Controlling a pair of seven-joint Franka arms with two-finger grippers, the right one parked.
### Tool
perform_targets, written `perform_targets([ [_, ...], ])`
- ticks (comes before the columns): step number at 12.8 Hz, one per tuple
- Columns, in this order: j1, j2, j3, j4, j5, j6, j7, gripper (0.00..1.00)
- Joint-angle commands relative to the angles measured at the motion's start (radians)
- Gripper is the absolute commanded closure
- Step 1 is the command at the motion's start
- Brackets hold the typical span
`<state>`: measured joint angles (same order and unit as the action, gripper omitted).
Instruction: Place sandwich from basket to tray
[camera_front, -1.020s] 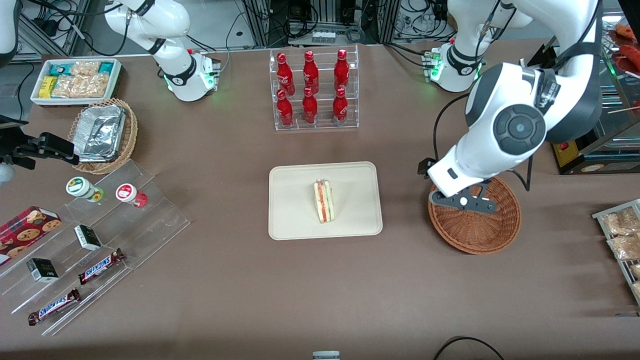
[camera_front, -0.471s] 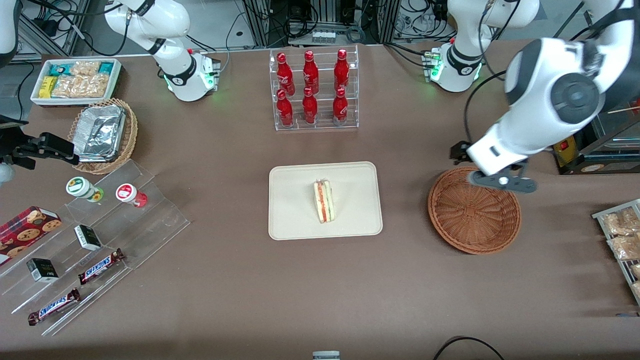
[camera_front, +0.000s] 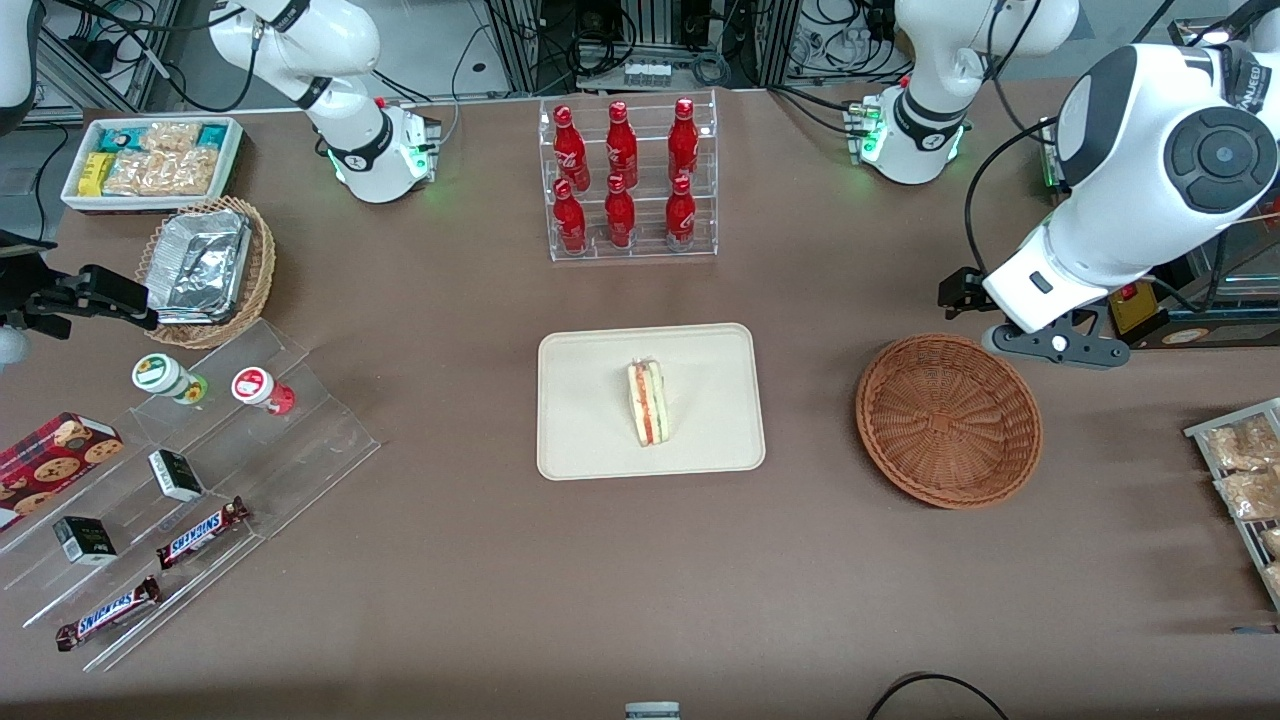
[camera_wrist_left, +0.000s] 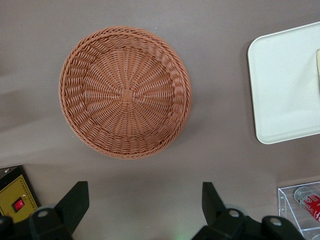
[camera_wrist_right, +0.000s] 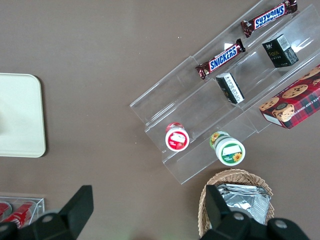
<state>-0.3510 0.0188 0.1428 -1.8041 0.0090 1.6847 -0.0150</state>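
The sandwich (camera_front: 648, 403), a pale wedge with red and green filling on its cut edge, lies in the middle of the cream tray (camera_front: 590, 440). The reddish-brown wicker basket (camera_front: 948, 419) stands beside the tray toward the working arm's end and holds nothing; the left wrist view looks down into the basket (camera_wrist_left: 125, 92), with a corner of the tray (camera_wrist_left: 282, 90) alongside. My gripper (camera_front: 1050, 343) hangs above the table just past the basket's rim, farther from the front camera. My gripper (camera_wrist_left: 145, 202) is open, with only bare table between its fingers.
An acrylic rack of red bottles (camera_front: 625, 180) stands farther from the front camera than the tray. A yellow box with a red switch (camera_wrist_left: 15, 200) lies close beside my gripper. Snack packets on a rack (camera_front: 1240, 470) sit at the working arm's end; stepped shelves of snacks (camera_front: 180, 480) at the parked arm's.
My gripper has moved from above the basket and drawn away from the front camera, toward the working arm's end. The sandwich has stayed on the tray.
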Motion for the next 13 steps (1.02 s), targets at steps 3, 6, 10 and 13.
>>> perform_targets([
  [3,0.094,-0.020,-0.046,0.014,0.009,-0.040,0.003,0.00],
  [6,0.251,-0.028,-0.208,0.015,0.009,-0.046,0.007,0.00],
  [10,0.394,-0.033,-0.331,0.049,0.005,-0.108,0.007,0.00],
  [13,0.405,-0.023,-0.321,0.126,-0.001,-0.196,0.007,0.00],
])
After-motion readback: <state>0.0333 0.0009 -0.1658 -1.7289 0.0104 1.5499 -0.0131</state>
